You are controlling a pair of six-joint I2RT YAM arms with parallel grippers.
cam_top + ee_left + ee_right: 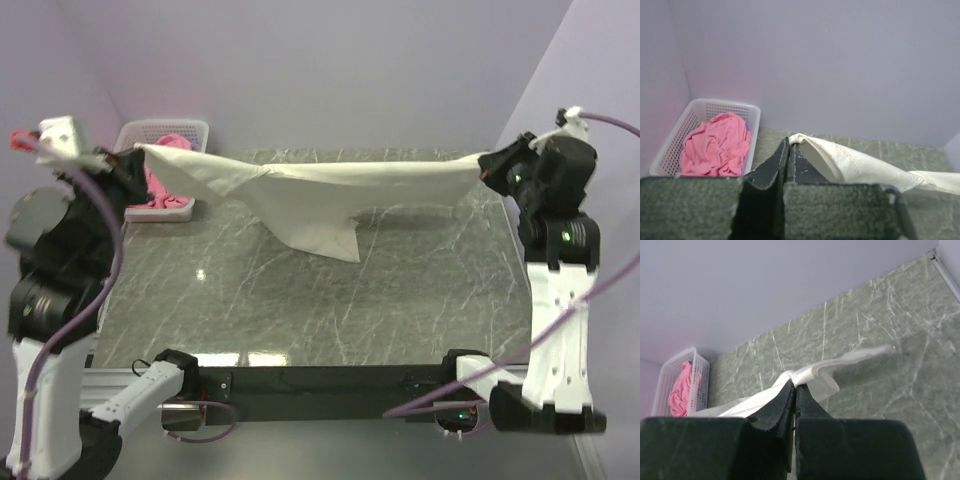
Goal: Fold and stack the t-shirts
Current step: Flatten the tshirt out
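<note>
Action over table (300,310): cream-white shirt (330,190) hanging stretched between both arms, spanning far half, middle sagging down to point; cannot tell if tip touching marble. Left gripper (789,144) pinching left end, fingers closed tight on cloth, just beside basket (754,114). Right gripper (793,386) clamping other end at far right edge, jaws pressed together on bunched fabric. Pink shirt (715,147) lying crumpled inside basket in far left corner, apart from both grippers.
</note>
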